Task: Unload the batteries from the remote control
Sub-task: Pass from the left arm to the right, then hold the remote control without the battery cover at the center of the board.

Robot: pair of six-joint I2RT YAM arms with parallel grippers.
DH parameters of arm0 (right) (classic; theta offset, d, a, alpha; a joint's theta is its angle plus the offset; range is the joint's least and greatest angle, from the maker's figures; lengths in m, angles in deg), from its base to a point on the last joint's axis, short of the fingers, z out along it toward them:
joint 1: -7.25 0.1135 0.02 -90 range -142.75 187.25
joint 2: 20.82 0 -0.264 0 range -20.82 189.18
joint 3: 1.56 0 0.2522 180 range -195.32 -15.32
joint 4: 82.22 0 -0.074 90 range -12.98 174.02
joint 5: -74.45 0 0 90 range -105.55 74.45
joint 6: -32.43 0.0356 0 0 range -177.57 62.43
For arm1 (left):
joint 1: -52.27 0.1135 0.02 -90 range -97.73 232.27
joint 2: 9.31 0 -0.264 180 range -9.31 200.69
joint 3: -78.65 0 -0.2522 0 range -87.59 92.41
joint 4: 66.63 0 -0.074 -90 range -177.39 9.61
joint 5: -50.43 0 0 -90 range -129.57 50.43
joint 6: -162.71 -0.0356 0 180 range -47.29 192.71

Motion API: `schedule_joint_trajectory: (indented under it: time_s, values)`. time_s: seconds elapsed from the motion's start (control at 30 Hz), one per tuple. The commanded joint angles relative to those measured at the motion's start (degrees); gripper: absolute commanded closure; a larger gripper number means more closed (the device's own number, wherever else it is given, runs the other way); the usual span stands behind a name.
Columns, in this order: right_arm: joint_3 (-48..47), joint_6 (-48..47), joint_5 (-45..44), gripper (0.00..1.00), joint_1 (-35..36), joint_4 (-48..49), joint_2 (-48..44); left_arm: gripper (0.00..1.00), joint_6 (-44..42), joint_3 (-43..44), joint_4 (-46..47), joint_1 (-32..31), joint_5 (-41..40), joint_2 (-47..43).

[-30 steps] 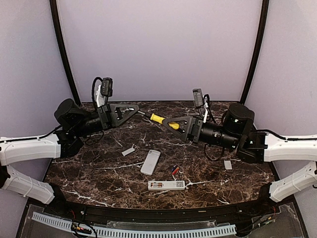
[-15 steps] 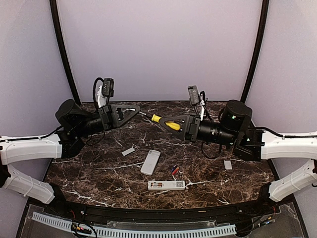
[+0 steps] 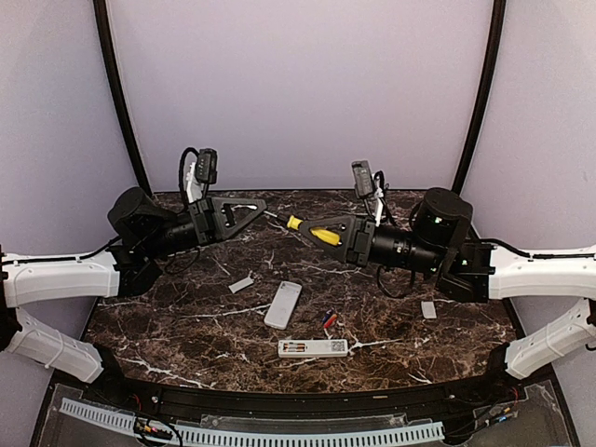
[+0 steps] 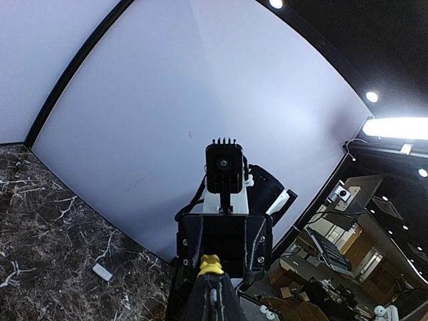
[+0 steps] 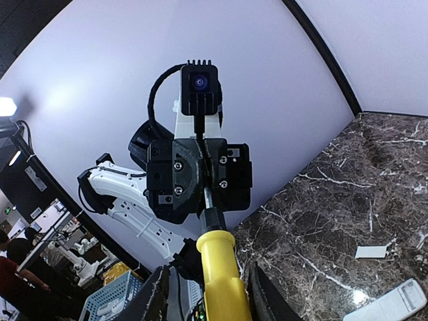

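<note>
I see the batteries (image 3: 327, 320), red and blue, lying on the worktop (image 3: 186, 326) just beyond the remote control (image 3: 313, 348) and beside a second white remote (image 3: 283, 304). Well above them, my right gripper (image 3: 315, 234) is closing on the yellow handle of the screwdriver (image 3: 298, 224), while my left gripper (image 3: 258, 207) is pressed together on its metal shaft

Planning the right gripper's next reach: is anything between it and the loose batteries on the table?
No object stands in the open air between the right gripper and the batteries lying on the table. But its jaws are closing on the yellow screwdriver, so it would likely have to release that first.
</note>
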Motion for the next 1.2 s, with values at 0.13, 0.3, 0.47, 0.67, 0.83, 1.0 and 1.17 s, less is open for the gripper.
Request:
schedule_joint_trajectory:
  time_s: [0.13,0.3,0.47,0.67,0.83,1.0,1.17]
  values:
    - [-1.0,-0.2,-0.8,0.74,-0.3,2.1,0.0,1.00,0.1,-1.2,2.5,-0.3,0.4,0.0]
    - [-0.7,0.0,-1.4,0.79,-0.2,2.3,-0.2,1.00,-0.3,-1.7,2.3,-0.4,0.1,-0.5]
    - [-0.8,-0.1,-1.3,0.85,-0.2,2.4,-0.2,1.00,-0.7,-1.8,2.0,-0.3,0.0,-0.6]
    - [-0.7,0.0,-2.1,0.99,-0.3,1.7,-0.4,0.97,-0.6,-1.7,0.8,-0.3,-0.5,-0.3]
    - [-1.9,-1.3,-5.6,1.00,-0.2,-5.2,-1.7,0.46,-2.5,-1.2,-4.0,-0.4,-1.9,-1.5]
    - [-3.5,-3.5,-12.2,1.00,-0.4,-20.1,-5.4,0.32,-8.8,-1.7,-19.3,-0.7,-5.8,-5.6]
    - [-3.3,-2.9,-16.0,1.00,-0.3,-37.2,-9.5,0.32,-15.9,-5.3,-36.9,-1.9,-9.4,-9.3]
